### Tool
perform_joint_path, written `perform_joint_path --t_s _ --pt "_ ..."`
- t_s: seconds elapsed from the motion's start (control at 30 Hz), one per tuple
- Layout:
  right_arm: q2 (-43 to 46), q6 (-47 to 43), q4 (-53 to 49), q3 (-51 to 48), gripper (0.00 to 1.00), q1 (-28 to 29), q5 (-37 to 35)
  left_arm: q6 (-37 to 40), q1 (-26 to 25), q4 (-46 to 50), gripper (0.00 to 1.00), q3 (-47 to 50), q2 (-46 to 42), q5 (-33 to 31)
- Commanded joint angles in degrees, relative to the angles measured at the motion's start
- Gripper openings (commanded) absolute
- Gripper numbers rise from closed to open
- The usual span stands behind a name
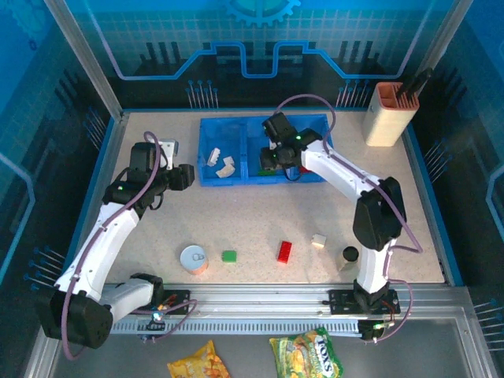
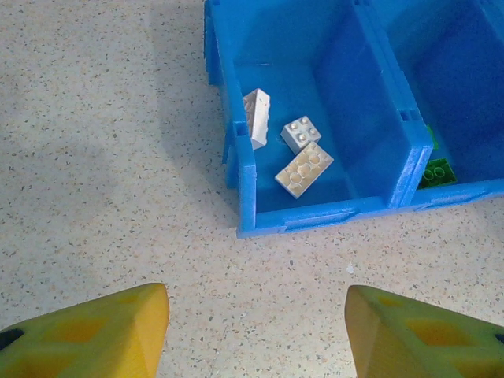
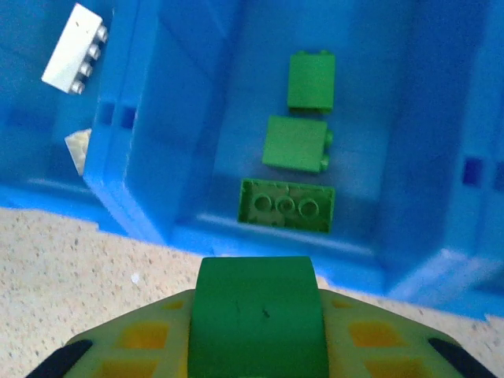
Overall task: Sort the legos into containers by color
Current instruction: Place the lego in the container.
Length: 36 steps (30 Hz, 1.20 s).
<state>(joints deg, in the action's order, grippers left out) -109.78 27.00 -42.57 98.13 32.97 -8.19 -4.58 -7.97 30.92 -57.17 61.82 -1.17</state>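
Observation:
The blue bin (image 1: 236, 182) stands at the back middle of the table. Its left compartment holds three cream-white bricks (image 2: 303, 168). Three green bricks (image 3: 295, 144) lie in the middle compartment (image 3: 236, 94). My right gripper (image 1: 272, 161) hangs over that compartment's near wall, shut on a green brick (image 3: 258, 303). My left gripper (image 2: 256, 315) is open with nothing between its fingers, high over bare table just in front of the bin's left corner (image 2: 246, 228). Loose on the near table lie a green brick (image 1: 228, 256), a red brick (image 1: 284, 250) and a cream brick (image 1: 318, 241).
A round white-orange tin (image 1: 194, 259) sits left of the loose green brick. A small black cylinder (image 1: 349, 254) stands by the right arm's base. A beige holder with an orange top (image 1: 387, 114) is at the back right. Snack bags (image 1: 305, 354) lie below the table's front rail.

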Motion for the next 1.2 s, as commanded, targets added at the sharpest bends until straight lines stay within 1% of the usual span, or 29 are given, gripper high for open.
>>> perform_joint_path --t_s 0.0,0.1,0.33,0.43,0.63,0.73,0.93,1.17 --pt "-5.2 -0.6 -1.4 6.3 0.15 -1.5 2.8 -1.2 0.8 -0.6 0.62 0.0 0.2 1.6" --pt "-10.7 0.2 -2.8 12.4 0.15 -2.6 2.6 -1.1 0.8 -0.6 0.62 0.1 0.3 1.5" --pt "-23.1 1.1 -7.5 27.9 0.15 -3.9 -3.3 -1.2 0.9 -0.7 0.62 0.2 0.7 1.3" --pt "-28.3 0.4 -8.4 33.3 0.16 -4.0 -5.4 -1.2 0.9 -0.7 0.62 0.2 0.9 1.3" --pt "-35.9 -0.1 -9.4 42.4 0.18 -4.4 -10.0 -1.0 0.9 -0.7 0.62 0.2 1.1 1.2" --pt "-37.7 -0.2 -7.8 43.3 0.19 -5.0 -11.0 -1.1 0.9 -0.7 0.62 0.2 1.2 1.1" --pt "-40.5 -2.1 -3.9 43.4 0.21 -5.2 -10.2 -1.0 0.9 -0.6 0.62 0.3 1.0 1.0" --pt "-41.7 -2.8 -1.3 43.4 0.22 -5.2 -10.2 -1.0 1.0 -0.6 0.61 0.3 1.0 1.0"
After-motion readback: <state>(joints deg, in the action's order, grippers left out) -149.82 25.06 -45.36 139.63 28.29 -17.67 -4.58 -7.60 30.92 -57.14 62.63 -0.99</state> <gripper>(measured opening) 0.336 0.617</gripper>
